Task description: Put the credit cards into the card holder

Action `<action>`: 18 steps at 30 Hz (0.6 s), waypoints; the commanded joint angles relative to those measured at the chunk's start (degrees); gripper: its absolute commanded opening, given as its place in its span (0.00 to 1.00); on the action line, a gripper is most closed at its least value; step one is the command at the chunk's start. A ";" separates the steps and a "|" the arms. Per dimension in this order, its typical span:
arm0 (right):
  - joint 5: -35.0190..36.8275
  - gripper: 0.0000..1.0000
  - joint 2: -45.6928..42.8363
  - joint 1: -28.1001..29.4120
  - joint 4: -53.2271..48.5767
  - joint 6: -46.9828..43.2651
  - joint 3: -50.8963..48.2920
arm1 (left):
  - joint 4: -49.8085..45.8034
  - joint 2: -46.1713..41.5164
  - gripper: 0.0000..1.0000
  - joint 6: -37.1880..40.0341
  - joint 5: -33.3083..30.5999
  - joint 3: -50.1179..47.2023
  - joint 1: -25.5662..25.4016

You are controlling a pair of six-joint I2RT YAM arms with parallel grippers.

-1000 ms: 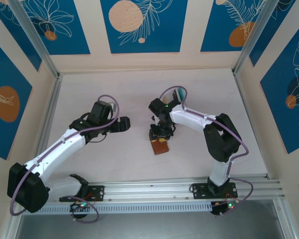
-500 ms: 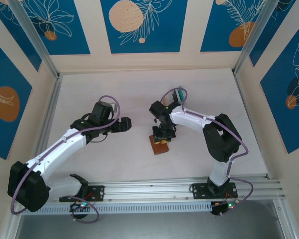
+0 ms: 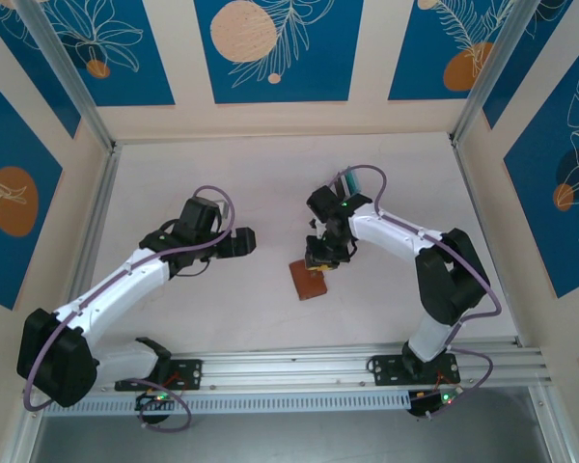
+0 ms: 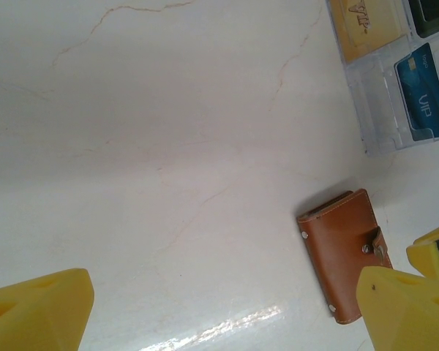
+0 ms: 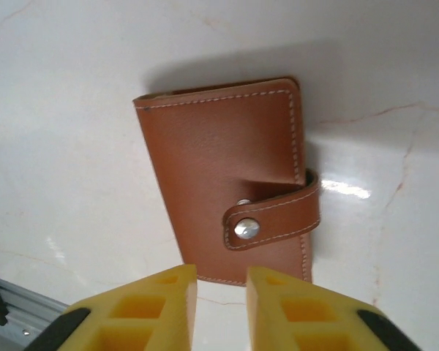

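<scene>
The right gripper (image 5: 222,284) had its yellow fingers (image 5: 174,301) drawn close together, with only a narrow gap left between them and nothing in that gap. It hung pointing down just over one short end of the card holder (image 5: 227,175); whether the fingertips touched the leather could not be told. The brown holder lay flat and folded shut on the table (image 5: 58,110), its snap tab (image 5: 274,213) wrapped over one long edge and fastened by a metal stud.

From above, the right gripper (image 3: 320,257) stood over the far end of the card holder (image 3: 308,281), which sat about midway between the table's left and right edges and somewhat nearer the near edge than the far one.

The left gripper (image 3: 239,241) hung to the left of the holder, well apart from it, its jaws spread wide and empty. In its own wrist view the left gripper (image 4: 219,314) looked across bare table toward the card holder (image 4: 345,252).

Beyond the holder, toward the far edge, stood a clear rack (image 4: 377,128) with the credit cards (image 3: 348,180) in its slots, among them a blue card (image 4: 423,91) and a cream card (image 4: 367,20).
</scene>
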 commanded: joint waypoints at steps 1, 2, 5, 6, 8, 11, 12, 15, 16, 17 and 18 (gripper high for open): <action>0.46 0.19 2.35 0.05 -1.78 -1.01 0.25 | 0.55 0.31 0.93 -0.59 0.87 -0.67 0.54; 0.33 0.17 2.86 0.16 -1.68 -1.18 0.47 | 0.53 0.27 0.93 -0.58 0.88 -0.69 0.59; 0.72 0.15 4.26 0.53 -1.68 -1.48 1.20 | 0.17 0.00 0.93 -0.54 0.69 -0.73 0.59; 0.66 0.16 4.64 0.67 -1.68 -1.51 1.34 | 0.06 -0.12 0.93 -0.48 0.59 -0.75 0.56; 0.72 0.16 5.38 0.90 -1.70 -1.54 1.58 | 0.03 -0.22 0.93 -0.37 0.34 -0.91 0.54; 0.99 0.16 6.04 0.97 -1.64 -1.63 1.78 | 0.30 -0.22 0.93 -0.46 0.50 -1.06 0.57; 1.12 0.16 6.09 1.06 -1.60 -1.64 1.87 | 0.43 -0.13 0.93 -0.55 0.56 -1.11 0.54; 1.76 0.15 6.04 1.05 -1.68 -1.56 2.24 | 0.76 0.22 0.93 -0.58 0.88 -1.28 0.62; 1.79 0.15 5.94 1.01 -1.67 -1.55 2.35 | 0.92 0.24 0.93 -0.67 0.96 -1.35 0.55; 1.77 0.15 5.91 0.93 -1.60 -1.52 2.48 | 1.00 0.35 0.93 -0.77 1.03 -1.48 0.54; 1.75 0.16 6.05 0.93 -1.74 -1.56 2.68 | 1.14 0.36 0.93 -0.83 1.14 -1.54 0.54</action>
